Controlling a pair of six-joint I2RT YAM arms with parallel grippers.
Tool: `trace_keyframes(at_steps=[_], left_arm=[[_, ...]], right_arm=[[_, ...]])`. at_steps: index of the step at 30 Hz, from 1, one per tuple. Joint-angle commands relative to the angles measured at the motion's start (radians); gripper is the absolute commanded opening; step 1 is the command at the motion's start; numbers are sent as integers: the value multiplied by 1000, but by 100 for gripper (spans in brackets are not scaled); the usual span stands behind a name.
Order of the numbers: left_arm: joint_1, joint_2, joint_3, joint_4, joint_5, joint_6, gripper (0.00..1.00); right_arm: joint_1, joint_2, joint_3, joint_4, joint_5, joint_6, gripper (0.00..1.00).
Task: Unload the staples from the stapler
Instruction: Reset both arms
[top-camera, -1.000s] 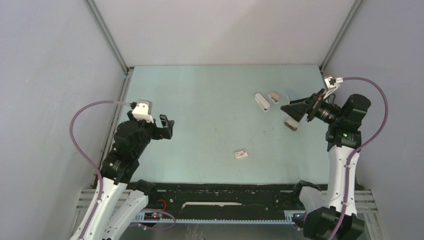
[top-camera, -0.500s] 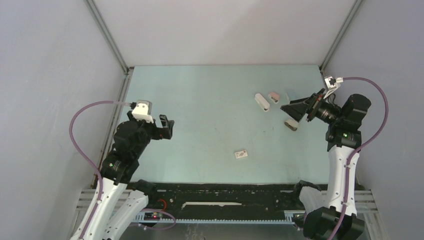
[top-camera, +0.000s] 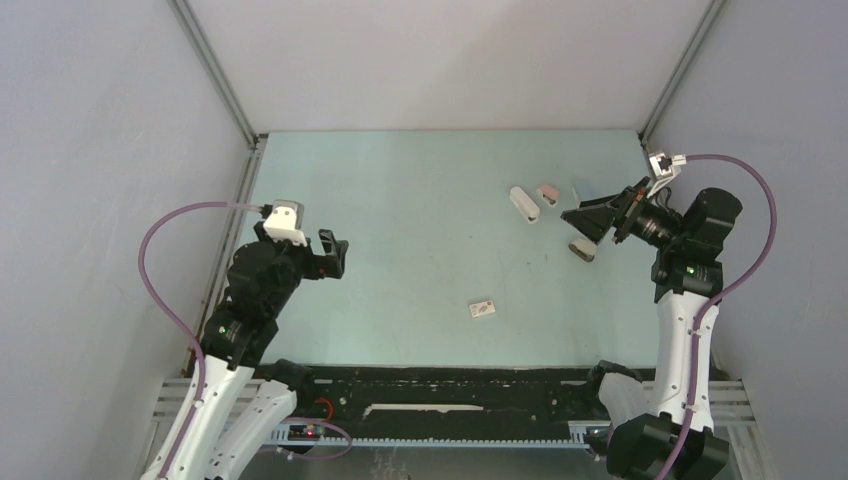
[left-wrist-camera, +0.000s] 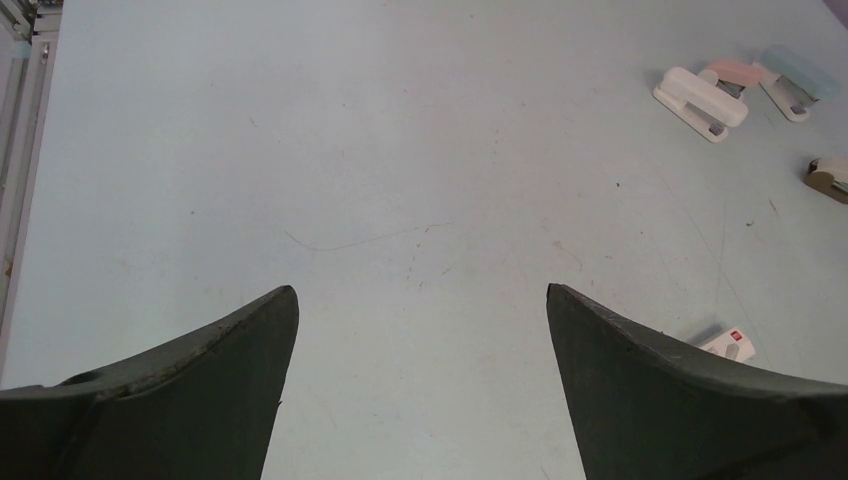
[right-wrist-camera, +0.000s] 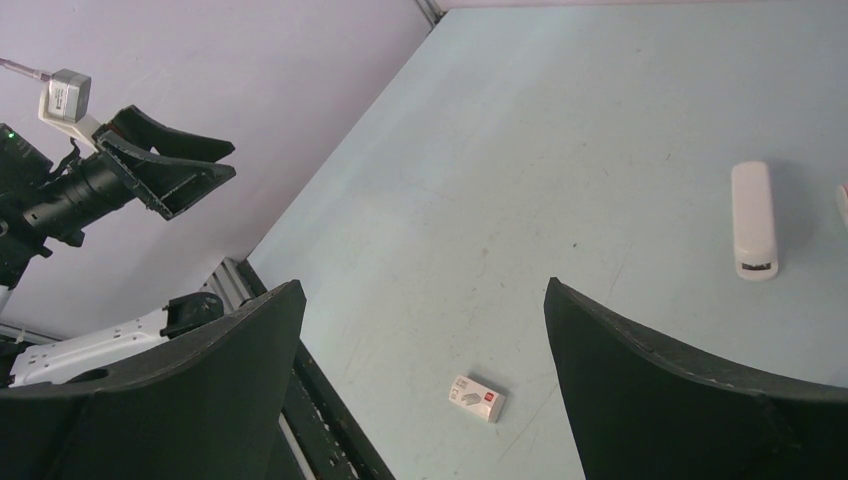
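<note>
Several small staplers lie at the back right of the table: a white stapler (top-camera: 524, 204) (left-wrist-camera: 700, 98) (right-wrist-camera: 753, 220), a pink stapler (top-camera: 548, 193) (left-wrist-camera: 735, 73), a pale blue stapler (top-camera: 582, 188) (left-wrist-camera: 798, 82) and a tan stapler (top-camera: 582, 250) (left-wrist-camera: 828, 178). The staples seem to be in a small white box near the front middle. My left gripper (top-camera: 337, 254) (left-wrist-camera: 420, 295) hovers open over the left side of the table, far from the staplers. My right gripper (top-camera: 580, 222) (right-wrist-camera: 420, 290) hangs open just right of the staplers, between the blue and the tan one, holding nothing.
A small white box with a red mark (top-camera: 482, 309) (left-wrist-camera: 728, 343) (right-wrist-camera: 477, 397) lies near the front middle of the pale green table (top-camera: 420, 220). Grey walls close in the left, back and right. A black rail (top-camera: 450, 385) runs along the near edge.
</note>
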Motion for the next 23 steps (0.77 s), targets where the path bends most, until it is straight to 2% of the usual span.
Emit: trace_keyframes(at_steps=[1, 23], left_arm=[[13, -6, -14, 37, 19, 14, 100], [13, 4, -16, 38, 29, 13, 100]], right_arm=[[-6, -11, 3, 26, -5, 9, 100], [-4, -9, 3, 15, 2, 3, 100]])
